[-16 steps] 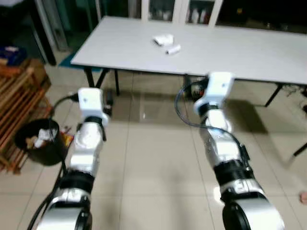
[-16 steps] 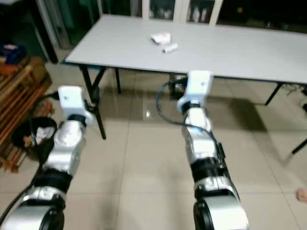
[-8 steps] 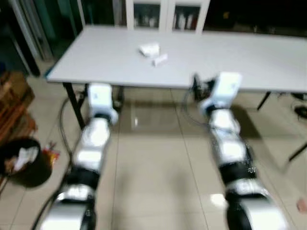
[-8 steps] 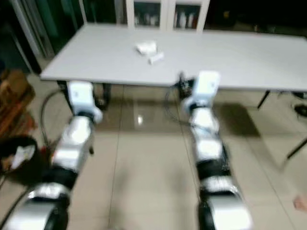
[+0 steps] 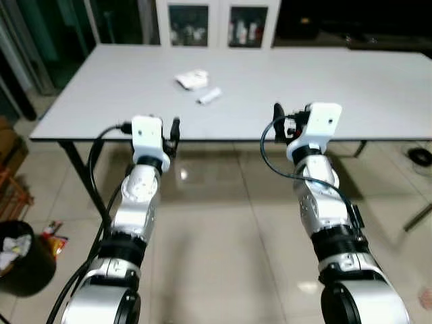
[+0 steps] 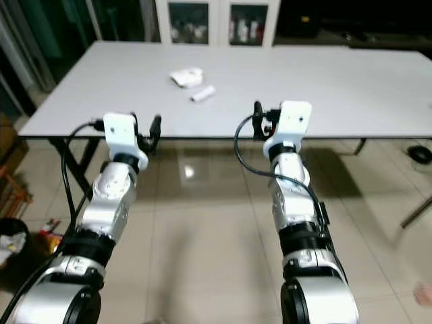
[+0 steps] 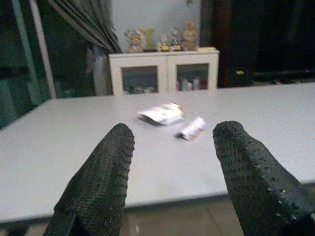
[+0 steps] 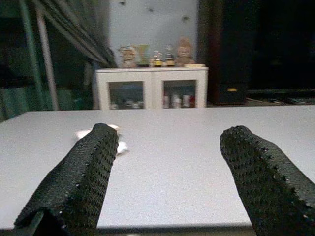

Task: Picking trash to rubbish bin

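Arms raised mid-frame at table (image 5: 378,81) edge, left gripper (image 7: 172,167) and right gripper (image 8: 167,172) fingers spread wide, holding nothing, crumpled white wrapper (image 5: 192,79) and small white roll (image 5: 208,96) upper centre, black bin (image 5: 23,260) lower left.

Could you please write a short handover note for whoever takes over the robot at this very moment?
Left gripper: open, holds nothing, raised at the near edge of the white table.
Right gripper: open, holds nothing, raised at the same edge.
Trash: a crumpled white wrapper and a small white roll lie on the table, closer to the left gripper.
Bin: the black rubbish bin stands on the floor to the robot's left, with trash in it already.
Done: nothing from the table picked yet.
Left: grasp both pieces and drop them in the bin.
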Controlling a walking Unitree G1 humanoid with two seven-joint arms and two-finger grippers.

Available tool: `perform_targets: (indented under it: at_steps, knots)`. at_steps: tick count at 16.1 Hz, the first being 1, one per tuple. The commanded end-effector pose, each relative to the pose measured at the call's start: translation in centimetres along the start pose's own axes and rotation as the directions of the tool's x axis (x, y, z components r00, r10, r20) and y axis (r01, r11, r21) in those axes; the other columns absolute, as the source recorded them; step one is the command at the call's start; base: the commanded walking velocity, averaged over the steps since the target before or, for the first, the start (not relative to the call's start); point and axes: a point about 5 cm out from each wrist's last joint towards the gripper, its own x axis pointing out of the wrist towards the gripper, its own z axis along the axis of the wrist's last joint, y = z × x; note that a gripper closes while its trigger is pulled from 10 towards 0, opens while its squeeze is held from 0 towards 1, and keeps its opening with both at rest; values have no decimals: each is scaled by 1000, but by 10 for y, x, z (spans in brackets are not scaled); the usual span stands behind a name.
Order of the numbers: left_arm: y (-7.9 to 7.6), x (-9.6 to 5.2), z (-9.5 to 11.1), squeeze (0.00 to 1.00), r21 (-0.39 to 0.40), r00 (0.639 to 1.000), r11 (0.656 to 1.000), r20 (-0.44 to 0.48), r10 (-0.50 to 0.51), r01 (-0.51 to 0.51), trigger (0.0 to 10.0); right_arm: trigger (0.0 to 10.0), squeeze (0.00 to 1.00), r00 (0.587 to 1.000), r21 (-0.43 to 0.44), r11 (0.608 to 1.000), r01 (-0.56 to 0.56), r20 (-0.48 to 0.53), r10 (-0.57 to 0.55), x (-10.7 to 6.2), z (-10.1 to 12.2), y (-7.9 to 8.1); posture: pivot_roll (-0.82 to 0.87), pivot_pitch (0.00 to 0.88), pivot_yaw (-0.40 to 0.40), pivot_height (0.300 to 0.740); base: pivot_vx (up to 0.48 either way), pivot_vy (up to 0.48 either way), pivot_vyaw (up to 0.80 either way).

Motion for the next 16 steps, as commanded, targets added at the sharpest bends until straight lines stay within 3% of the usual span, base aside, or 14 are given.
perform_targets:
  at_steps: [1,6,16]
  knots:
    - [7,0,0,0,2,1000,1000,-2,21,-21,10000,10000,0,999,13,999,-43,-2,43,1,1,10,15,0,-29,740,480,0,0]
    - [7,0,0,0,-1,1000,1000,-4,18,-18,10000,10000,0,993,51,992,-115,-18,116,1,1,12,13,0,-31,740,480,0,0]
    - [11,2,2,0,3,1000,1000,-2,24,-24,10000,10000,0,990,51,990,-133,-40,135,1,-2,15,20,0,-39,740,480,0,0]
